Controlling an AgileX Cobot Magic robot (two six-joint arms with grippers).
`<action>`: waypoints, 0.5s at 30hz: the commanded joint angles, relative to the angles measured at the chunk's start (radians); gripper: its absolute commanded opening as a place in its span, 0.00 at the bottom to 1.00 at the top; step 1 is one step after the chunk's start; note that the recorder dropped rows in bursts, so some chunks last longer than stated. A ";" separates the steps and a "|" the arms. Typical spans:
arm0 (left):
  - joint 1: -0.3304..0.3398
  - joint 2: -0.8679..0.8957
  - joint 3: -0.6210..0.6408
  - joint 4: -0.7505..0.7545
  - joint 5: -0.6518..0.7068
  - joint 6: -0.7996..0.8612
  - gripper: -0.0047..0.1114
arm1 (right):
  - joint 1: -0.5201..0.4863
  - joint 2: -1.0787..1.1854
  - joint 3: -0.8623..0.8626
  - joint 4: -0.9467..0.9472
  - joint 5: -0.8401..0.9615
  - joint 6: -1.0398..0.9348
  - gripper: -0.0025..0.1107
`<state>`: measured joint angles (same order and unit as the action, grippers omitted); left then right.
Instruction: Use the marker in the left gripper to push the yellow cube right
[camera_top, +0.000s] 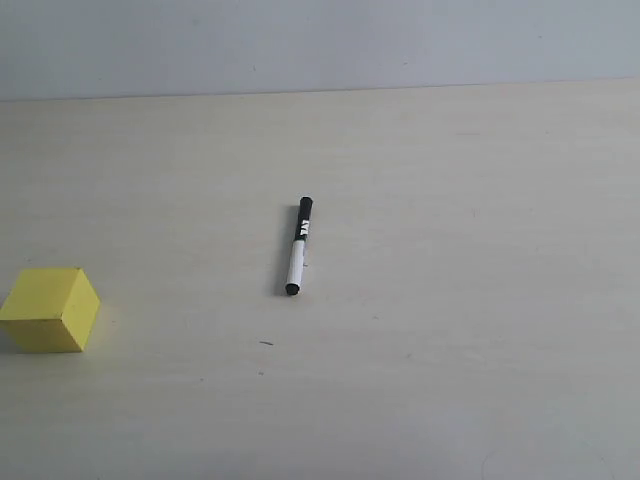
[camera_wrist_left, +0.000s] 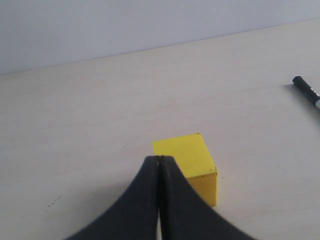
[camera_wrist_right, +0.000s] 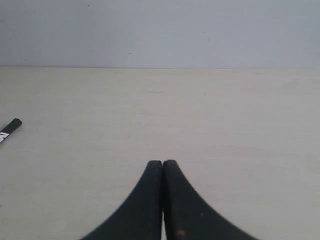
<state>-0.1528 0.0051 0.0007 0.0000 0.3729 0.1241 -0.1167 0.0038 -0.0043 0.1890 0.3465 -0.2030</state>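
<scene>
One marker (camera_top: 298, 246), one yellow cube (camera_top: 50, 309) (apart)

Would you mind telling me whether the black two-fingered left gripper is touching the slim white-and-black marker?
Apart. The left wrist view shows the left gripper shut on nothing, with bare table between it and the marker.

A pale wooden table (camera_top: 450, 300) meets a plain grey-white wall (camera_top: 320, 45).

left gripper (camera_wrist_left: 159, 159) and right gripper (camera_wrist_right: 162, 162) each show black fingers (camera_wrist_left: 142, 200) pressed tip to tip, fully closed.
</scene>
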 joint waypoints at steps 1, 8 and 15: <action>0.002 -0.005 -0.001 0.000 -0.002 -0.001 0.04 | -0.006 -0.004 0.004 0.003 -0.004 -0.001 0.02; 0.002 -0.005 -0.001 0.000 -0.002 -0.001 0.04 | -0.006 -0.004 0.004 0.003 -0.004 -0.001 0.02; 0.002 -0.005 -0.001 -0.021 -0.148 -0.004 0.04 | -0.006 -0.004 0.004 0.003 -0.004 -0.001 0.02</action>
<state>-0.1528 0.0051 0.0007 0.0000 0.3274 0.1264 -0.1167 0.0038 -0.0043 0.1890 0.3465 -0.2030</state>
